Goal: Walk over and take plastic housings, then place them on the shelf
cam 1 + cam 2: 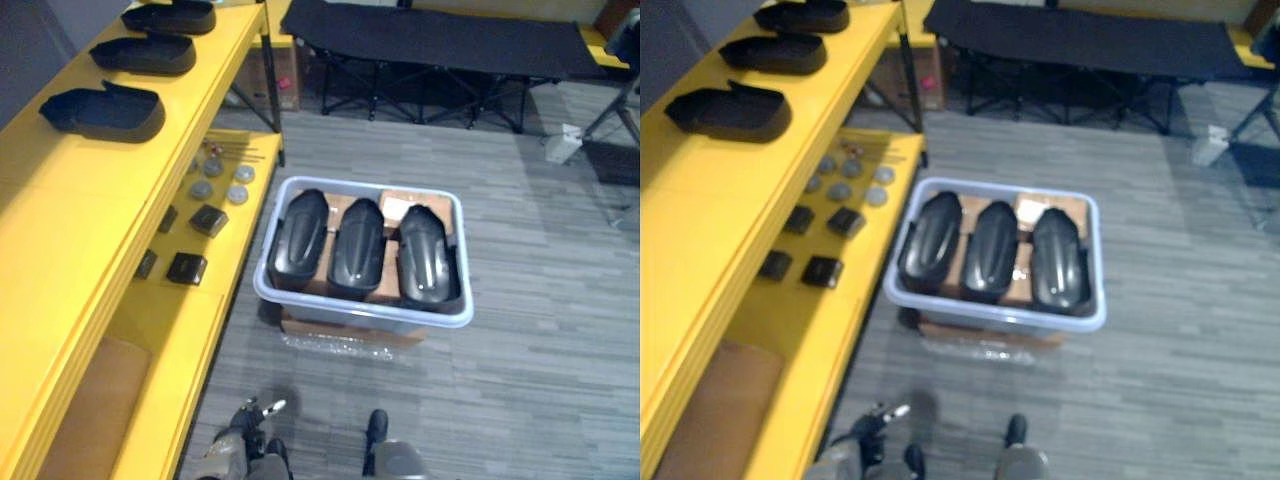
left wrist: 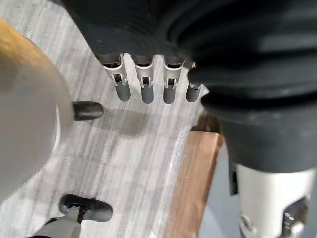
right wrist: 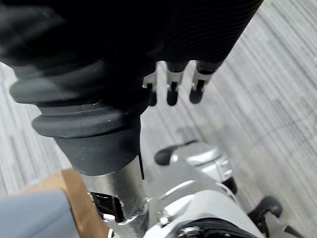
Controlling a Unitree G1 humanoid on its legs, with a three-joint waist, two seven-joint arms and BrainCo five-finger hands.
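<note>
My left hand hangs with its fingers loose and straight, carrying nothing, and my right hand is just the same, relaxed and empty above the grey plank floor. Just ahead of me, mid-scene, a pale blue-grey plastic bin sits on a brown cardboard box. In it three glossy black plastic housings lie side by side: the left housing, the middle housing and the right housing. Along the left runs the yellow two-level shelf. Its top level carries three more black housings in a row, from the nearest shelved housing to the farthest shelved housing. Small black blocks and grey discs lie on the lower level. I judge the job about half done: three are placed, three wait in the bin, and I have none in hand.
</note>
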